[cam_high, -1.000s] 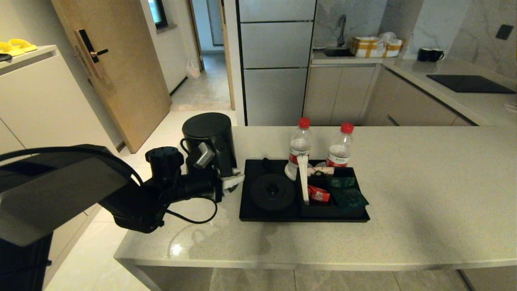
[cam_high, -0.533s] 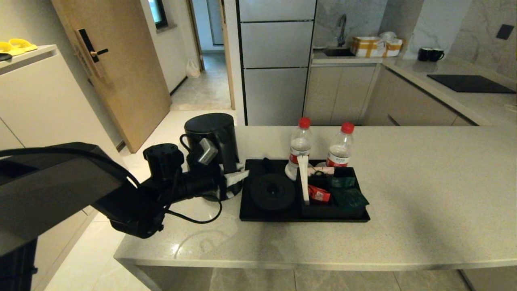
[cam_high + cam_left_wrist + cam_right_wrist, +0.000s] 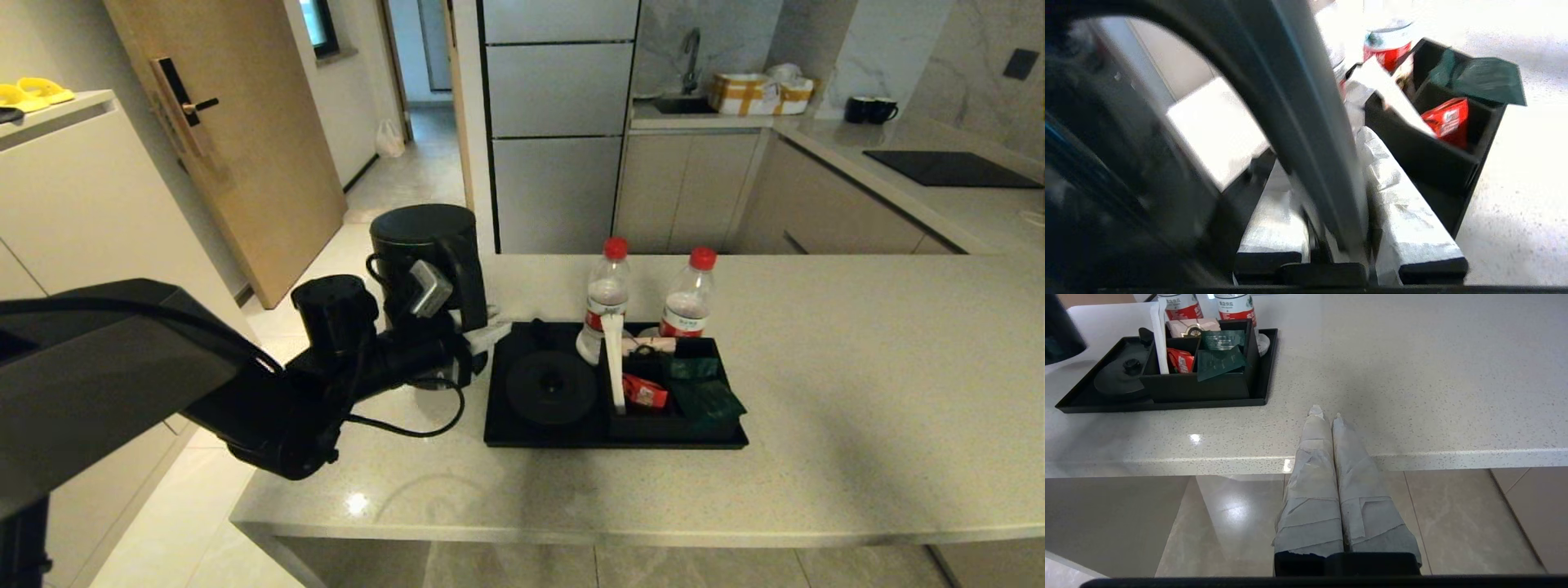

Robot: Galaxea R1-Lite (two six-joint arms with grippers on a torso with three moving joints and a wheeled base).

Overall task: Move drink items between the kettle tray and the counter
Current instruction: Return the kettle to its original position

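The kettle is seen from the head held off the worktop, just left of the tray, whose round base is bare; the head and left wrist views show the left claw clamped on the kettle's handle; two bottles stand at the tray's far edge; the right claw, seen only by its wrist camera, is held together at the worktop's near edge.

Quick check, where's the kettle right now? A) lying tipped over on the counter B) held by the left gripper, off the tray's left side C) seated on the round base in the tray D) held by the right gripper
B: the left gripper has its jaws shut on the handle of the kettle, which stands upright beside the tray, while the round base sits bare.
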